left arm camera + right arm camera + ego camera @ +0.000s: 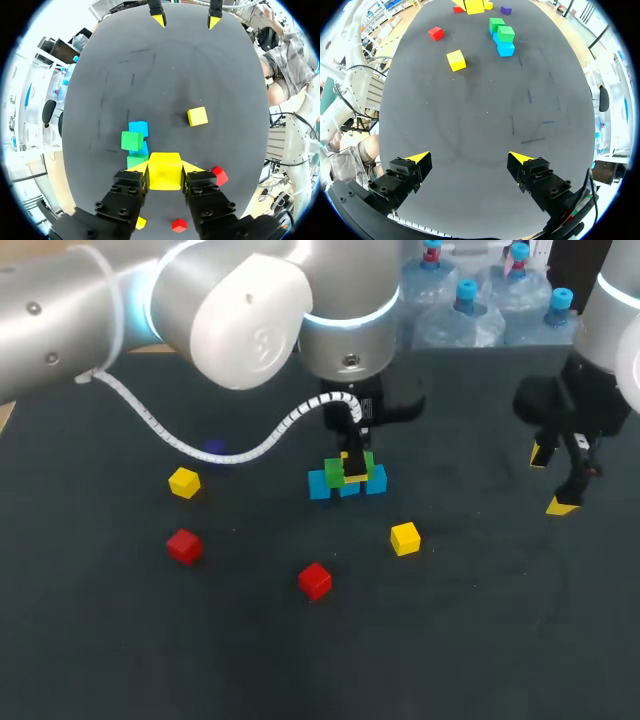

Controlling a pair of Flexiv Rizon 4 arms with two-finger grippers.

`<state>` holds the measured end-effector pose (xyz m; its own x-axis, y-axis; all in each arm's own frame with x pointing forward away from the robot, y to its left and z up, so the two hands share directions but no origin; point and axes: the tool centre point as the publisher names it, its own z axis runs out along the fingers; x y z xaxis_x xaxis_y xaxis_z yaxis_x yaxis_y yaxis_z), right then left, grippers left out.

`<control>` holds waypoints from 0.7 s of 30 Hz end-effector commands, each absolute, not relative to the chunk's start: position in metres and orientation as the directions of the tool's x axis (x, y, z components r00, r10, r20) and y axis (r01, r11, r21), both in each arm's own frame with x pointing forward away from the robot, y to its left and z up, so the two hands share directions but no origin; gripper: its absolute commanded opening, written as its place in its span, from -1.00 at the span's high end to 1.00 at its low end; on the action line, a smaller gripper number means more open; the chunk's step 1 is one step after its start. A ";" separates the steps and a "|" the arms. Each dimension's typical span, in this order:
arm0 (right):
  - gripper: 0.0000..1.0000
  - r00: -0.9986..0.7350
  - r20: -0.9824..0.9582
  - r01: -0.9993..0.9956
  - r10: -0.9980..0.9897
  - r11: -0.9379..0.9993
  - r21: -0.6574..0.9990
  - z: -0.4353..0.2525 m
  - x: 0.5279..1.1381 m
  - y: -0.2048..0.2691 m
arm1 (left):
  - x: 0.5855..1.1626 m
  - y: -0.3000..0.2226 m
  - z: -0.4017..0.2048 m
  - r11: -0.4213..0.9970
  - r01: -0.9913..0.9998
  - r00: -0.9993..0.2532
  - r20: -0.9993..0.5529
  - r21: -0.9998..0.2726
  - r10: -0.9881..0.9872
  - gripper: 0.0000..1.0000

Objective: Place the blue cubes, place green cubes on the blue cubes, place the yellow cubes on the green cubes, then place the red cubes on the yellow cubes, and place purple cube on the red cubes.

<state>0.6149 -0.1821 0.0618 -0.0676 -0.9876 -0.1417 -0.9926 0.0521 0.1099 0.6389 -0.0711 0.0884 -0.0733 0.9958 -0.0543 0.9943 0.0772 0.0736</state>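
Note:
My left gripper (165,175) is shut on a yellow cube (165,171) and hangs just over the stack at mid-table (350,462). The stack has blue cubes (320,484) below and green cubes (335,472) on them; in the left wrist view a green cube (132,140) and a blue cube (138,128) lie just ahead of the fingers. A second yellow cube (405,537), a third one (185,482), two red cubes (184,546) (315,580) and a purple cube (213,448) lie loose. My right gripper (552,480) (470,160) hovers open and empty at the right.
A white ribbed cable (200,452) from the left arm hangs over the back left of the dark table (480,640) and partly hides the purple cube. The loose cubes lie left of and in front of the stack.

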 end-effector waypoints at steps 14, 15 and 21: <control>-1.00 -0.068 -0.143 -0.993 -0.987 0.053 0.108 0.062 0.614 -0.183 | 0.672 -0.098 0.097 -0.019 0.996 0.025 -0.070 0.085 0.997 1.00; -1.00 -0.068 -0.143 -0.993 -0.987 0.053 0.108 0.062 0.614 -0.183 | 0.675 -0.100 0.097 -0.026 0.996 0.032 -0.070 0.086 0.997 1.00; -1.00 -0.068 -0.143 -0.993 -0.987 0.053 0.108 0.062 0.614 -0.183 | 0.680 -0.102 0.092 -0.022 0.998 0.025 -0.049 0.059 0.998 1.00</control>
<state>0.6149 -0.1822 0.0618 -0.0676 -0.9876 -0.1417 -0.9926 0.0521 0.1099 0.6716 -0.0961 0.0926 0.0338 0.9968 -0.0727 0.9955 -0.0272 0.0902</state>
